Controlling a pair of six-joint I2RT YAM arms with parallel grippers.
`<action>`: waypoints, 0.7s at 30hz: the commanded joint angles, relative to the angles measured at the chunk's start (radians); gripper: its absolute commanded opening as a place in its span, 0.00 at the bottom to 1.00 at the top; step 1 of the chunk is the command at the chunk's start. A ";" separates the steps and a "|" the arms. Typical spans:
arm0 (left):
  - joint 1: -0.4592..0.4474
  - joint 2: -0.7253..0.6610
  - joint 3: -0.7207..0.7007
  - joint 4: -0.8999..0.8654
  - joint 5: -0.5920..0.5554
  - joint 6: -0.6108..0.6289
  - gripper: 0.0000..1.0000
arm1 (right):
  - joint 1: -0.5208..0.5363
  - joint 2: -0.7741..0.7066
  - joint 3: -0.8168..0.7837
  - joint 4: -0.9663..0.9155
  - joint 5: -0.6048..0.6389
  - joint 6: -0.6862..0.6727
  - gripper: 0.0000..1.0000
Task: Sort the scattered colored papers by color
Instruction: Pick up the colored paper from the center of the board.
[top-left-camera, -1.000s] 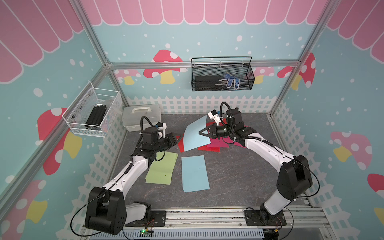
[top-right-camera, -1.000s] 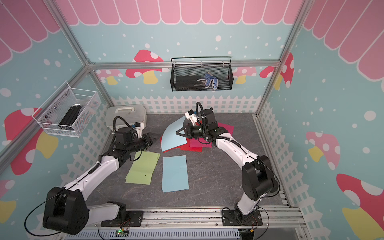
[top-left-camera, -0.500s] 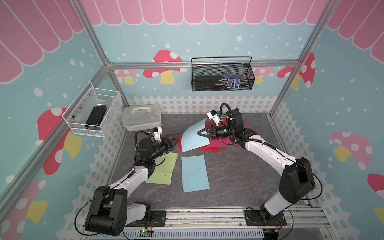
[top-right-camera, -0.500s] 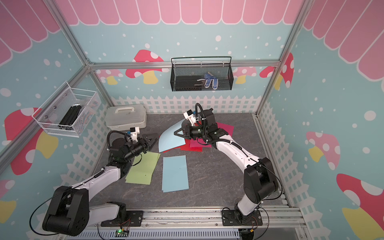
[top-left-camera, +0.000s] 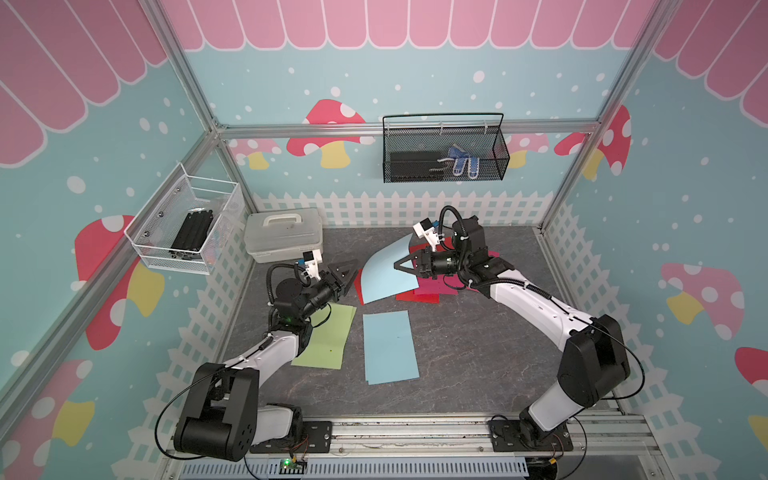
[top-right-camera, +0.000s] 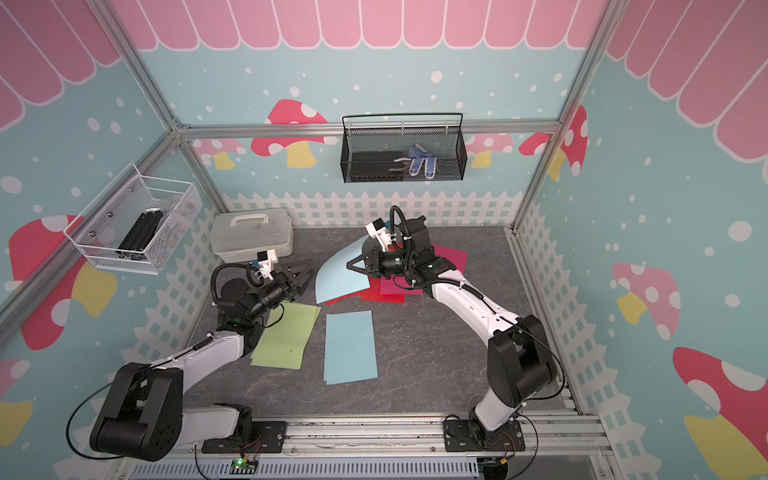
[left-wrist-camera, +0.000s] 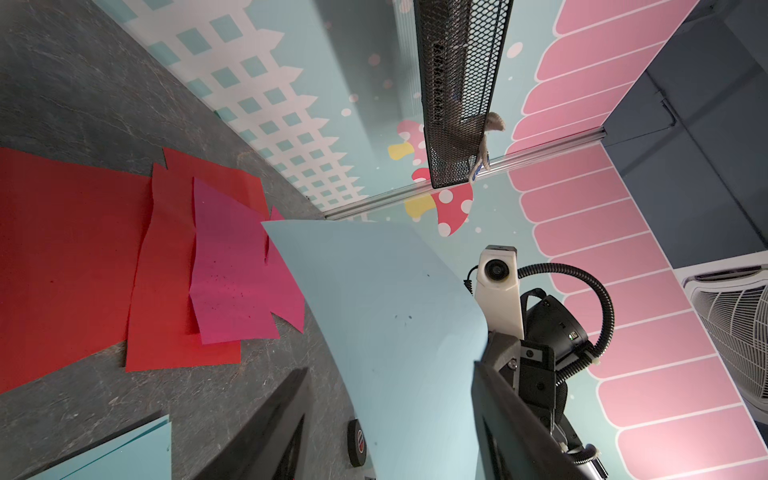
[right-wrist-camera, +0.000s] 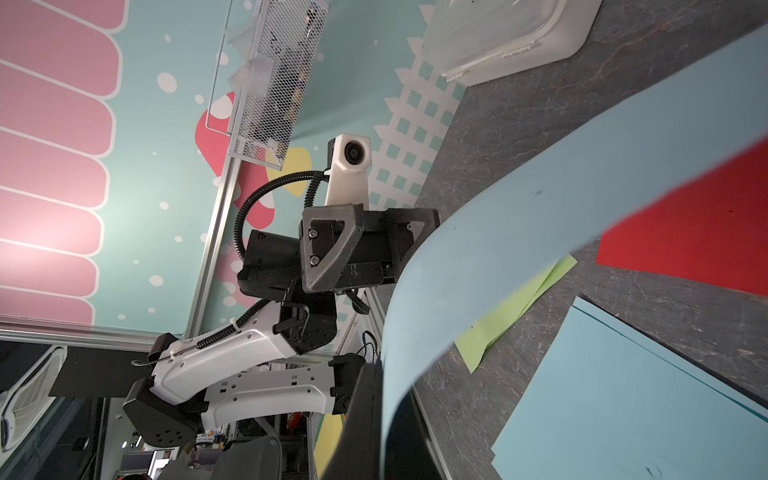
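Right gripper (top-left-camera: 397, 266): jaws pinch lifted light blue sheet (top-left-camera: 384, 274), curling over red and magenta sheets (top-left-camera: 432, 287). Left gripper (top-left-camera: 353, 272): jaws spread, sheet's free edge just ahead of them. Bare tabletop (top-left-camera: 478, 353) beside flat blue sheets (top-left-camera: 388, 347).

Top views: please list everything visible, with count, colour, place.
red papers: several, red, table back
pink papers: at least 2, magenta, atop red papers
lifted paper: 1, light blue, above red papers
flat papers: at least 2, light blue, table centre
green papers: 2 seen, light green, table left
box: 1, white, back left
black basket: 1, black, back wall
white basket: 1, white, left wall
left hand: 1, black, open, beside lifted paper
right hand: 1, black, shut on lifted paper
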 joint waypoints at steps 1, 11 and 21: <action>0.005 0.014 -0.008 0.075 0.021 -0.050 0.64 | 0.012 -0.004 0.016 0.030 -0.015 0.011 0.00; 0.002 0.041 -0.027 0.100 0.025 -0.064 0.64 | 0.040 0.037 0.068 0.046 -0.018 0.016 0.00; 0.002 0.039 -0.015 0.156 0.019 -0.096 0.61 | 0.049 0.066 0.057 0.043 -0.023 0.010 0.00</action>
